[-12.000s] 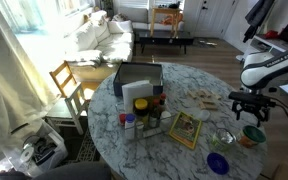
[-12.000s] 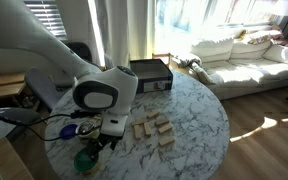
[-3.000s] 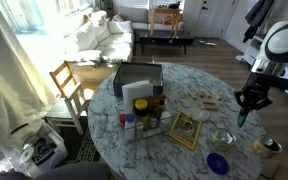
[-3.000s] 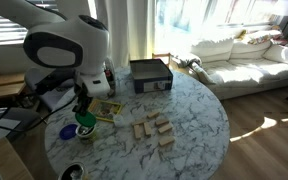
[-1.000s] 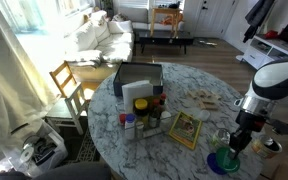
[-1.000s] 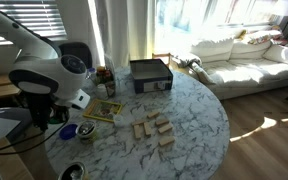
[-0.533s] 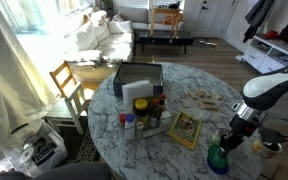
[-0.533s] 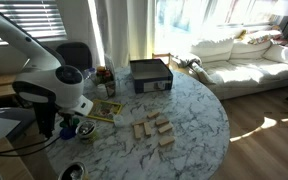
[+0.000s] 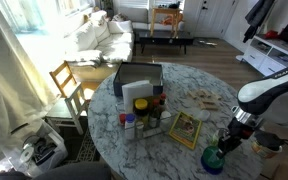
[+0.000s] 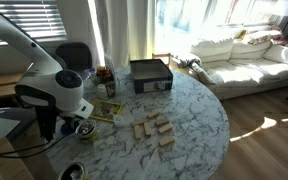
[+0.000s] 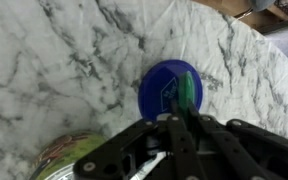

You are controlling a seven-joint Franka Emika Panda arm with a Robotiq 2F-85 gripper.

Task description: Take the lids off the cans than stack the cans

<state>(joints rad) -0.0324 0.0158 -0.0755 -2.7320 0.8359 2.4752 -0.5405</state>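
Observation:
My gripper (image 11: 185,106) is shut on the green lid (image 11: 187,90), which it holds on edge between its fingers. The lid hangs just above the blue lid (image 11: 167,90), which lies flat on the marble table (image 11: 74,60). In an exterior view the gripper (image 9: 224,148) is low at the table's edge, with the green lid (image 9: 212,157) under it. One open can (image 11: 66,162) stands close beside the gripper. In an exterior view a can (image 10: 73,172) sits near the table's rim, and the arm hides most of the gripper and the green lid, but the blue lid partly shows.
A black box (image 9: 139,78) stands at the far side of the round table, with bottles and jars (image 9: 144,118) clustered next to it. A picture card (image 9: 185,129) and several wooden blocks (image 10: 154,130) lie mid-table. A wooden chair (image 9: 69,85) stands beside the table.
The arm has come down and in toward the table's edge with the green lid, which now hangs just over the blue lid. The jaws have shut.

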